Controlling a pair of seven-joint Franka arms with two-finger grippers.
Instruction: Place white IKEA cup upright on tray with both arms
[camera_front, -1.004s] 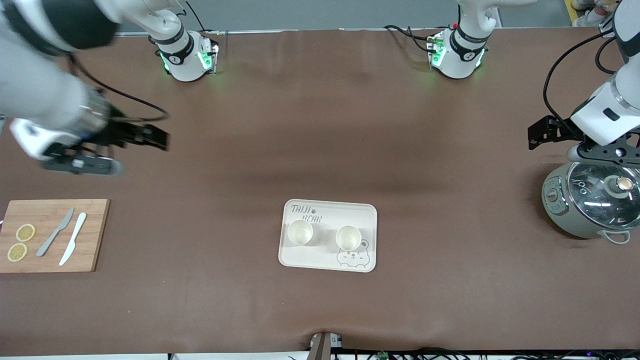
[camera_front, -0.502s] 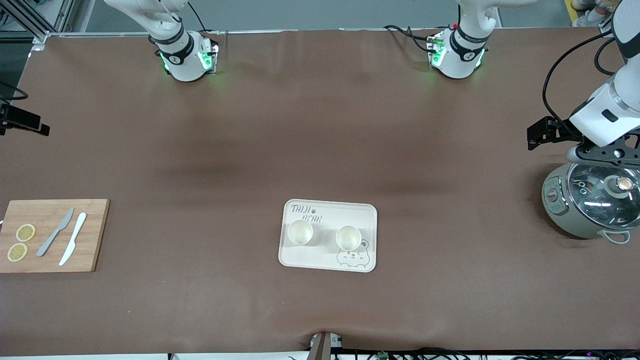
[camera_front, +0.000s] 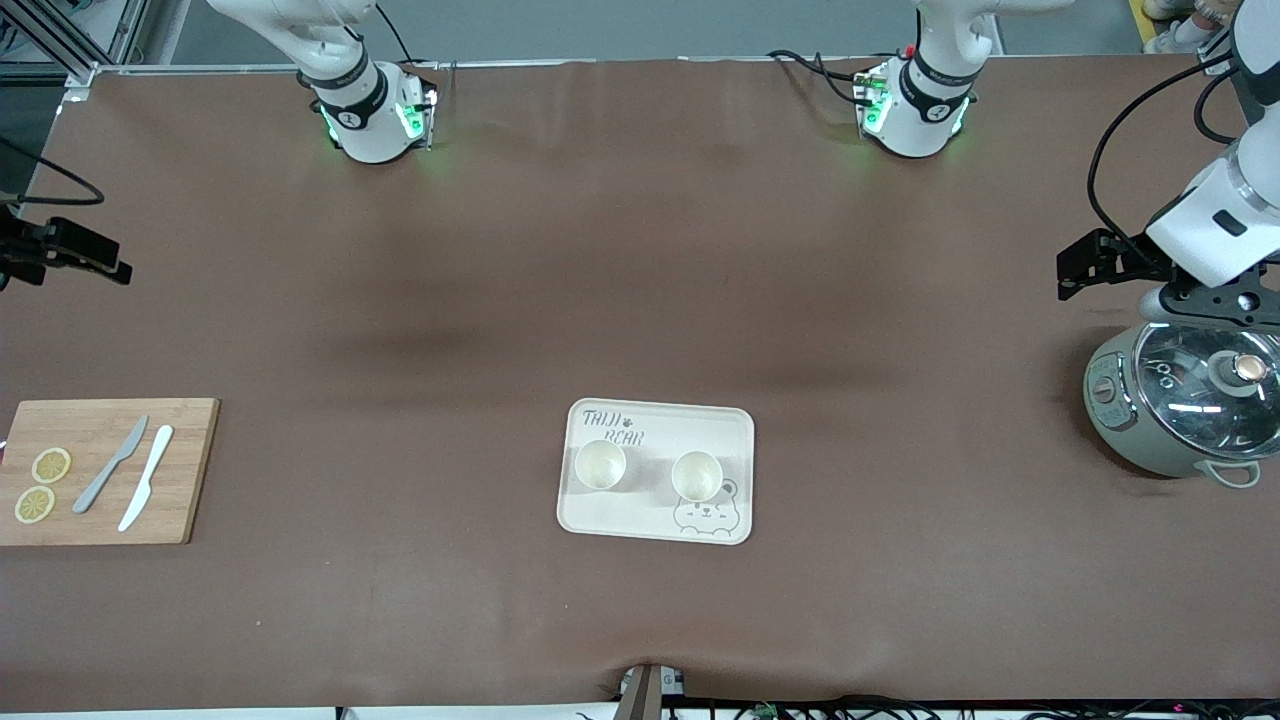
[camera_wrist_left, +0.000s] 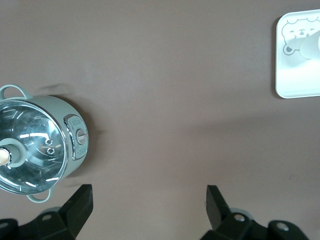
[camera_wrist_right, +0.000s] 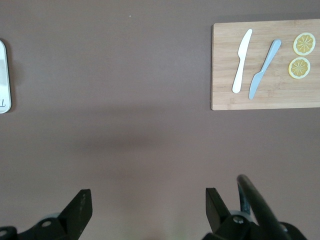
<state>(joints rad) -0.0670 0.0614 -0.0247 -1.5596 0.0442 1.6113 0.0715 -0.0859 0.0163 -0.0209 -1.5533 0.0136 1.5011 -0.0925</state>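
The cream tray (camera_front: 730, 430) lies mid-table, toward the front camera. Two white cups stand upright on it, mouths up: one (camera_front: 600, 464) under the lettering, the other (camera_front: 697, 475) by the bear drawing. The left wrist view catches the tray (camera_wrist_left: 295, 75) and part of a cup (camera_wrist_left: 312, 47). My left gripper (camera_front: 1088, 264) hangs open and empty over bare table beside the pot, its fingertips (camera_wrist_left: 82, 197) wide apart. My right gripper (camera_front: 85, 252) is open and empty over the table's edge at the right arm's end, with its fingertips (camera_wrist_right: 82, 202) spread.
A grey-green pot with a glass lid (camera_front: 1185, 410) stands at the left arm's end. At the right arm's end lies a wooden cutting board (camera_front: 185, 470) holding two knives (camera_front: 130, 475) and lemon slices (camera_front: 42, 485). The right wrist view shows the board (camera_wrist_right: 225, 65) too.
The right arm has swung away from above the cutting board out to the table's edge, then come back in a little. The left arm has shifted only slightly.
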